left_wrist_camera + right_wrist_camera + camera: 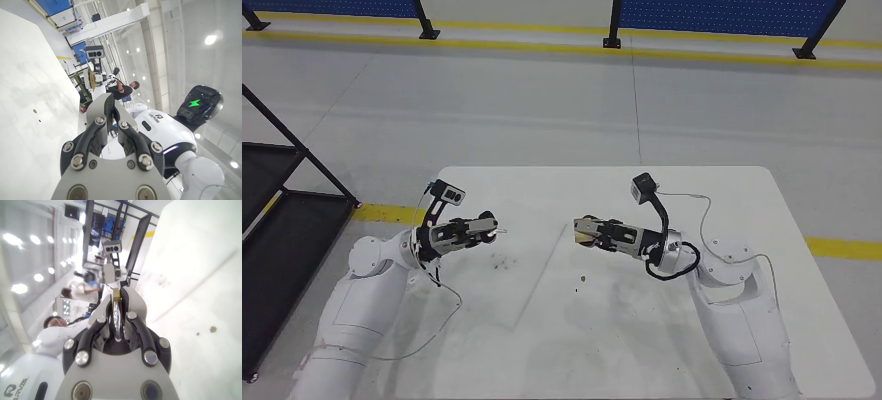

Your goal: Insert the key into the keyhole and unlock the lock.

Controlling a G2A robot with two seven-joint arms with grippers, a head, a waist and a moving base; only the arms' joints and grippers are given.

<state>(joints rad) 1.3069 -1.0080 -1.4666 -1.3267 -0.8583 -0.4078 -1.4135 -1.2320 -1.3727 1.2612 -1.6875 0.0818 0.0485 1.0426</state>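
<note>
While both hover mid-frame above the table (pixel 742 200), left gripper (pixel 111 102) pinches the key (pixel 503 232), right gripper (pixel 117 292) clamps the brass lock (pixel 115 299), gap between.

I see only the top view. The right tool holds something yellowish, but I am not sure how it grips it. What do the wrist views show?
Observer: In the right wrist view the right tool is shut on the lock: brass body out front, chrome shackle back between the fingers.
Operator: Does the brass end face the left tool?
Observer: Yes; the left wrist view has it ahead of that tool's tips, apart from them.
Operator: I see the key's thin tip there. Is it gripped?
Observer: That view shows the left fingers pressed together; the key itself is hidden between them.
</note>
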